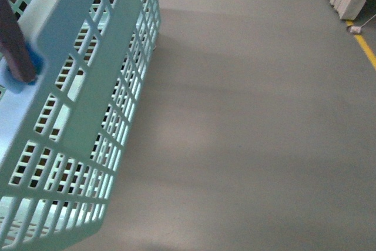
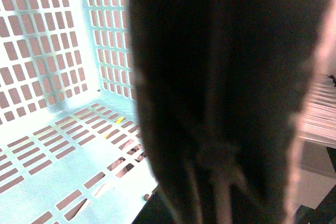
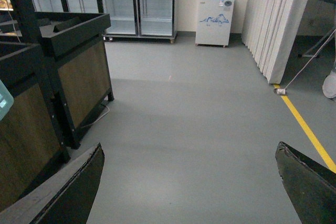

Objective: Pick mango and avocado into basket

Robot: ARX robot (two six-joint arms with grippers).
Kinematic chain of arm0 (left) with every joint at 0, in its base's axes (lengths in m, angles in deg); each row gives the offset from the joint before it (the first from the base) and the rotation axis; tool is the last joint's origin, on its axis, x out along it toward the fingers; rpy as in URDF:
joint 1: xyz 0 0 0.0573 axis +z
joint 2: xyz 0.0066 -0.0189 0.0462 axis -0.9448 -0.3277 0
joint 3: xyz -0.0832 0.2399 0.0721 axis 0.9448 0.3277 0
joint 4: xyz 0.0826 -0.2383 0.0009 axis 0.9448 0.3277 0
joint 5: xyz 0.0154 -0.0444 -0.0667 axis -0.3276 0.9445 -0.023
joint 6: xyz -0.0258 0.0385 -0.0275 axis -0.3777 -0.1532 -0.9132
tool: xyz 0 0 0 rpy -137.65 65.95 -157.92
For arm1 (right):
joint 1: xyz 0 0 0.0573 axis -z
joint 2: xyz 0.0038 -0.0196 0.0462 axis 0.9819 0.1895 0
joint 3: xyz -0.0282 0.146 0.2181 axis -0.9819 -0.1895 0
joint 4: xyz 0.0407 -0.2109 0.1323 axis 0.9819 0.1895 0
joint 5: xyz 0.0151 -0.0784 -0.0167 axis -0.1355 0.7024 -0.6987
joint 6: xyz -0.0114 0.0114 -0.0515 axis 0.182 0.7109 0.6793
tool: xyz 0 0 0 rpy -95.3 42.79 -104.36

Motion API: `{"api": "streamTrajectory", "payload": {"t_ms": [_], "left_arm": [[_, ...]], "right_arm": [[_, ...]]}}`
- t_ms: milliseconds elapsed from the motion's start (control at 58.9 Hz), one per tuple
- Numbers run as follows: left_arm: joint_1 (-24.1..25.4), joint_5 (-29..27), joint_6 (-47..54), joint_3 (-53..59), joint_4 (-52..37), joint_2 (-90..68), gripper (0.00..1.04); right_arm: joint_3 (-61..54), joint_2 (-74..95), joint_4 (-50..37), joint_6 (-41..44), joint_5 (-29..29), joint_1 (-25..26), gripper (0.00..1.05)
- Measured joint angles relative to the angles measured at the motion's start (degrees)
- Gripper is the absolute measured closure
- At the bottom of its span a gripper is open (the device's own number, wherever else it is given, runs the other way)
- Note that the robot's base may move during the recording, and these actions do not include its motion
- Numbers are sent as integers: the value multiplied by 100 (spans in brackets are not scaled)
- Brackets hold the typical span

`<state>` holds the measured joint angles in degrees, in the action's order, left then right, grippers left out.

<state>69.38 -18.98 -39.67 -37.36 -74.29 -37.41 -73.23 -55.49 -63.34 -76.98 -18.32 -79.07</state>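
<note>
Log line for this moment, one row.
basket: tilted, front left, no fruit in visible interior | mango, avocado: not in view | right gripper: open, empty | left gripper: not visible

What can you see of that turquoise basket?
The basket is light turquoise plastic, its walls and base cut with rows of rectangular slots. It fills the left of the front view, tilted, with grey floor beside it. A brown handle joins it at a blue pivot. Inside, the visible part holds no fruit; a dark blurred shape hides the rest.
</note>
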Motion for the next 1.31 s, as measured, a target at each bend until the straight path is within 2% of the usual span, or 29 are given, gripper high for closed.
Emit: {"api": "streamTrajectory", "payload": {"t_ms": [1308], "left_arm": [[-35, 48, -83, -9, 2, 0, 100]], "right_arm": [[0, 2, -7, 0, 9, -4, 8]]}}
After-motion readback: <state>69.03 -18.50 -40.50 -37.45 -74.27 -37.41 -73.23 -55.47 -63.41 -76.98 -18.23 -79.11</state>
